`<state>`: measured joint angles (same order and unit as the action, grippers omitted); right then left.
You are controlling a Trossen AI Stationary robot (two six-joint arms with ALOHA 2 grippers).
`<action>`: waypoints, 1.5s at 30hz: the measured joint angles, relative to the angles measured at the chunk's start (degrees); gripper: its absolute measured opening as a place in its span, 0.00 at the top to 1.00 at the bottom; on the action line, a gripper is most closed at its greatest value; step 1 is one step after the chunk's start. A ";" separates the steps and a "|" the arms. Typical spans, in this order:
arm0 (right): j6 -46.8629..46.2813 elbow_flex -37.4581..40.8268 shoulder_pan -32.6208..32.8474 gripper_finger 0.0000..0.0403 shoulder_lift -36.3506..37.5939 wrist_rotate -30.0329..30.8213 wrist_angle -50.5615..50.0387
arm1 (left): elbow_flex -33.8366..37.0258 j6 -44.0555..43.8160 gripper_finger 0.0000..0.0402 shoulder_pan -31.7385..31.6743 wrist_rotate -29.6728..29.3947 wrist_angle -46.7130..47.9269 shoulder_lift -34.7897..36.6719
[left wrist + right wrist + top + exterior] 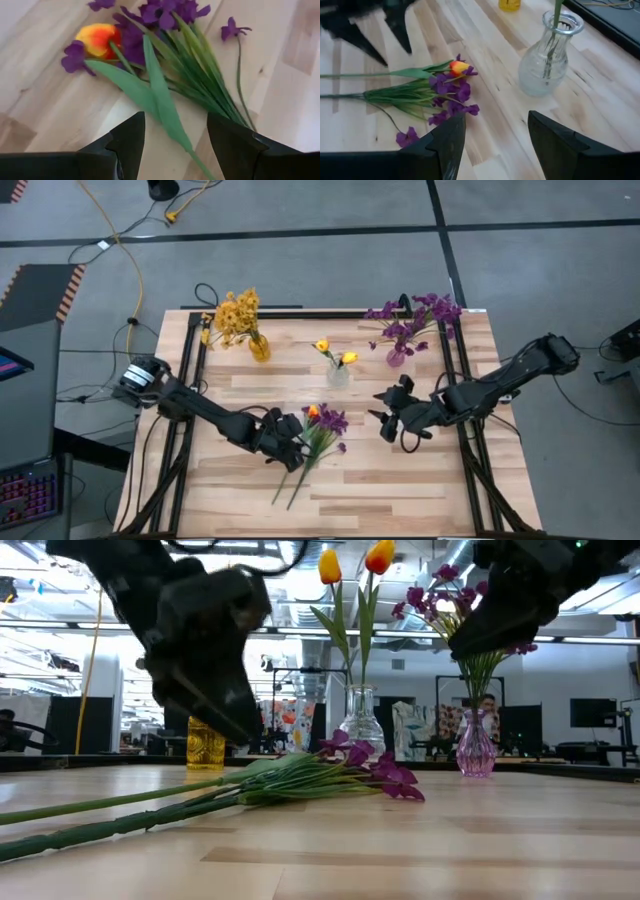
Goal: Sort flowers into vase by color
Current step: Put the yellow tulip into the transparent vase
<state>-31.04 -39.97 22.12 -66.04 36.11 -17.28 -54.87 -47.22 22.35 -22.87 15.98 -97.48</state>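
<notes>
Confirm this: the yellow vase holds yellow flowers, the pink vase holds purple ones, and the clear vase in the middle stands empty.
Wrong on the last point. The clear vase holds two orange-yellow tulips, as the high view shows. The yellow vase and the pink vase are as you say.

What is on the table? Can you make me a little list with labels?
Yellow glass vase: fluffy yellow flowers inside
Clear glass vase: two orange-yellow tulips inside
Pink glass vase: purple flowers inside
Lying on wooden table: loose bunch of purple blooms and one orange tulip
Left claw: open, over the loose bunch's stems
Right claw: open, empty, right of the bunch
</notes>
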 joint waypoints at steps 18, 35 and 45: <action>-0.47 8.81 -0.01 0.40 0.02 0.06 15.28 | 0.00 0.94 0.50 -2.59 0.63 -4.00 -7.58; -0.47 9.34 -0.06 0.40 0.02 0.03 16.15 | -0.07 0.67 0.83 -2.73 1.95 -3.30 -7.51; -0.47 9.34 -0.06 0.40 0.02 0.01 16.17 | -4.79 4.69 0.99 -2.64 0.77 1.71 -7.50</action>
<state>-31.51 -30.63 22.06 -66.02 36.12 -1.10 -59.67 -42.53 19.70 -22.10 17.69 -104.99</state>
